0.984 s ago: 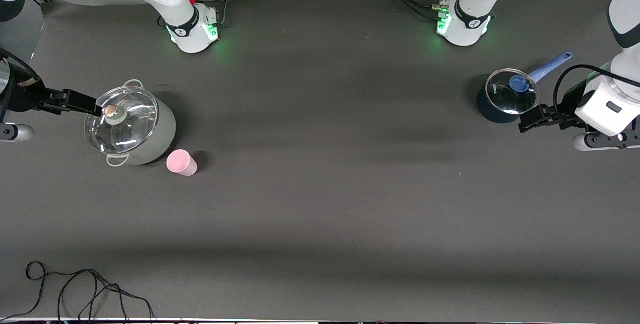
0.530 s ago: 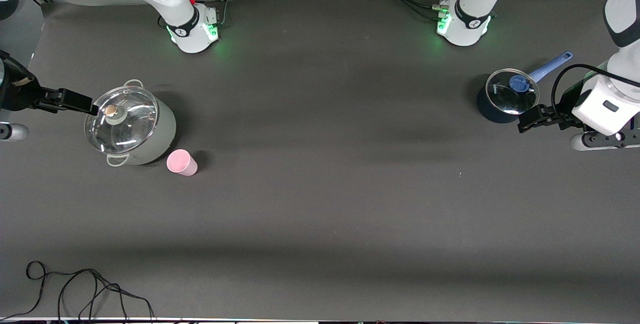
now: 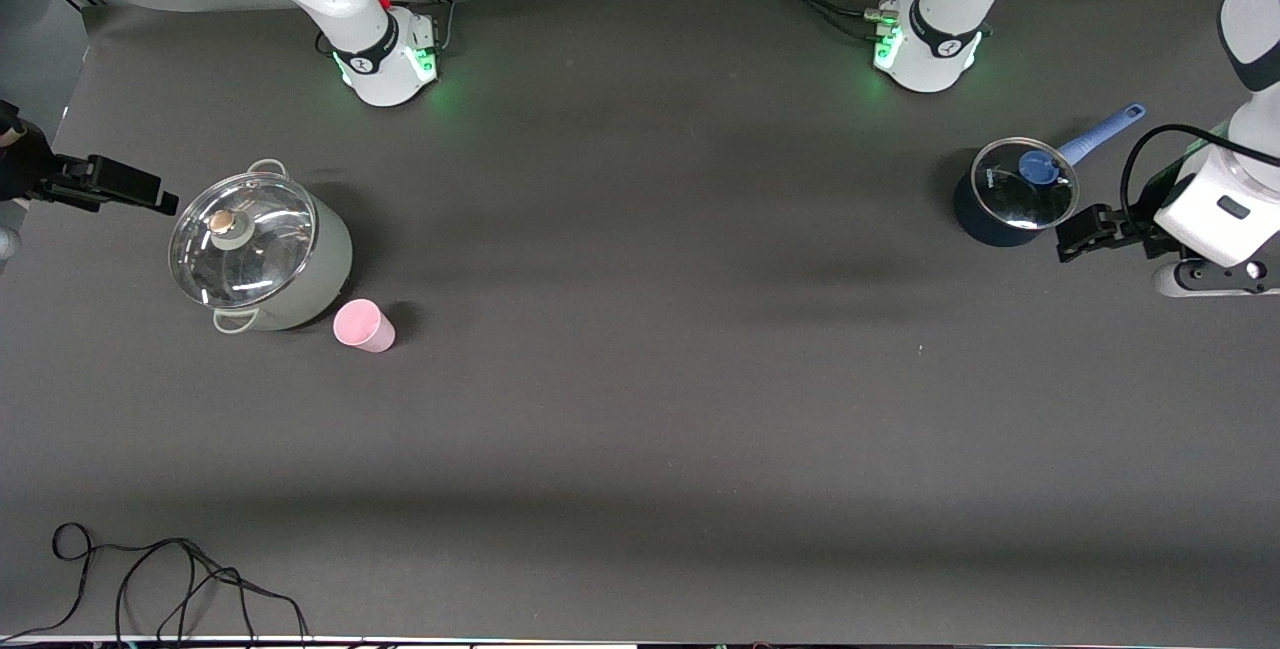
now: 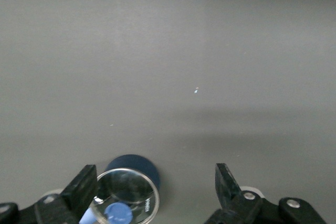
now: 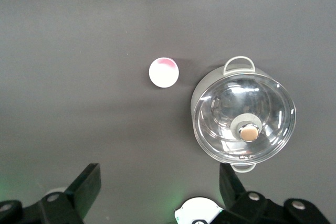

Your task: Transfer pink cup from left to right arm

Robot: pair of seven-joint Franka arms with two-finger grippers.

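Front view, cup: the pink cup [image 3: 363, 325] stands on the table at the right arm's end, just beside the grey lidded pot [image 3: 262, 252] and a little nearer the camera than it; no gripper touches it.
Right wrist view, cup: its top face shows as a pale pink disc [image 5: 164, 72] close to the grey lidded pot [image 5: 242, 123], well clear of the fingers.
Right gripper: the right gripper [image 3: 155, 201] hovers at the table's edge next to the pot, jaws apart and holding nothing; the cup lies toward the table's middle from it, with the pot between them.
Left gripper: the left gripper [image 3: 1068, 236] hovers at the left arm's end beside the dark blue saucepan [image 3: 1010, 193], jaws spread wide on nothing; the cup is well apart from it, most of the table away.
Progress: the cup rests at the right arm's end, which fits a handover already made and set down, or a cup waiting to be fetched; the pictures do not settle which.
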